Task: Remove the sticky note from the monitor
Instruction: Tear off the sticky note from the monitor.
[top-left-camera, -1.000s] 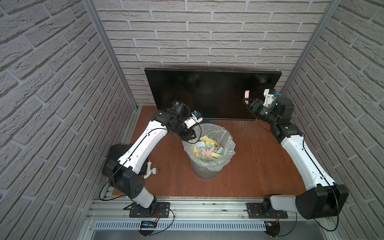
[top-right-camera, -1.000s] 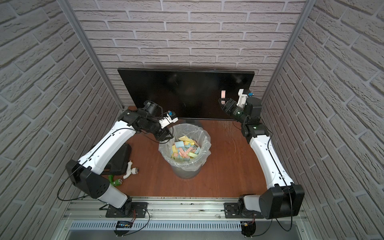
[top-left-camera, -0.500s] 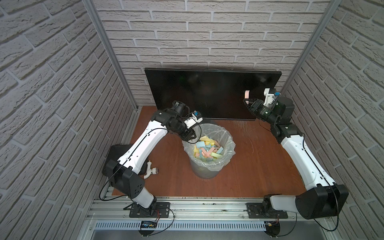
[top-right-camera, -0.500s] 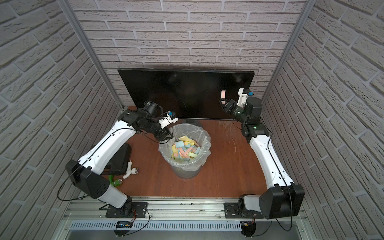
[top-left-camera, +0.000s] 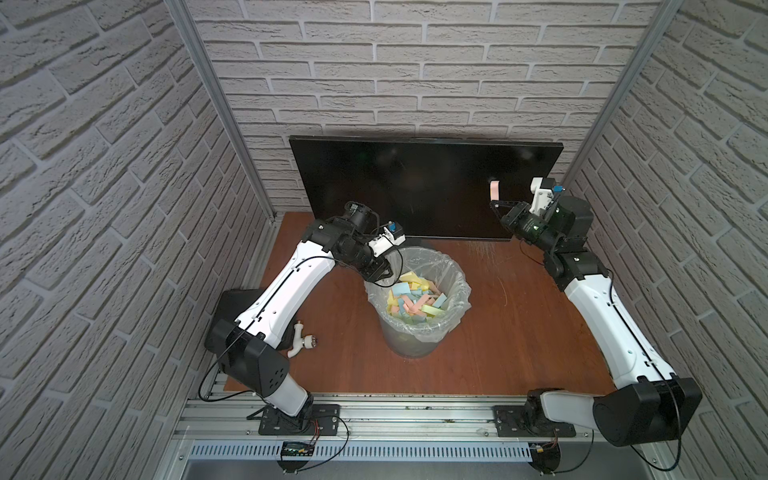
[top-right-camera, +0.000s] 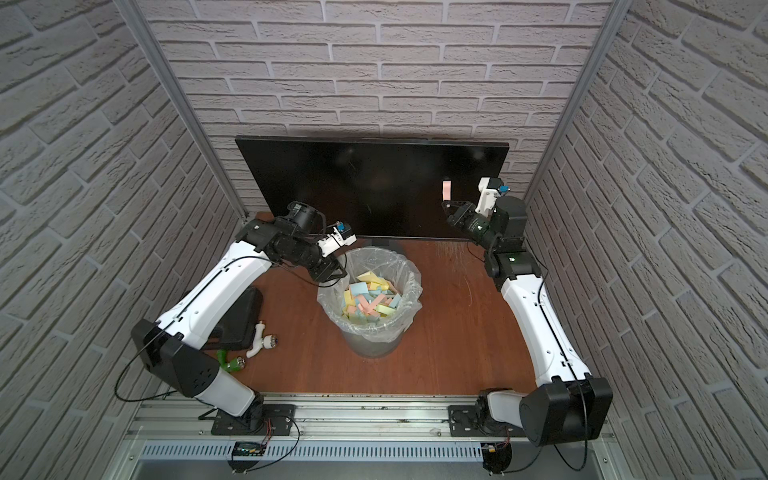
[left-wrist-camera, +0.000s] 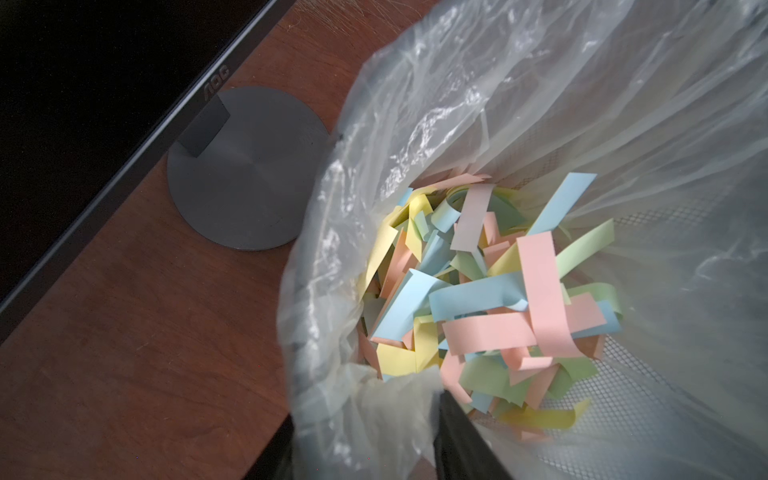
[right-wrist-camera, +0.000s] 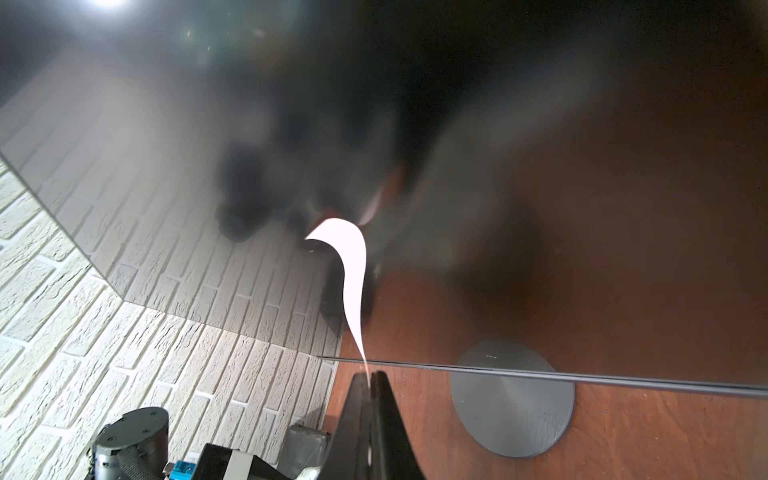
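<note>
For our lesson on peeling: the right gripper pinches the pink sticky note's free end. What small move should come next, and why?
Probably pull the right gripper slowly away from the monitor, peeling. Its jaws are shut on the tip of the pink sticky note, whose far end looks stuck to the screen.

White faux-brick walls (top-left-camera: 415, 62) on three sides; reddish-brown wooden tabletop (top-left-camera: 519, 332); aluminium rail frame (top-left-camera: 415, 415) along front edge.

My matt black right gripper (right-wrist-camera: 370, 378) pinches thin pink paper — the curling sticky note (right-wrist-camera: 353, 266). The wide flat black monitor (top-left-camera: 415, 187) is glossy, mirroring the rough pale brick wall (top-left-camera: 415, 83). Reddish-brown wooden desk (top-left-camera: 519, 332): smooth, scuffed. Crinkly clear plastic bin liner (left-wrist-camera: 457, 104).
</note>
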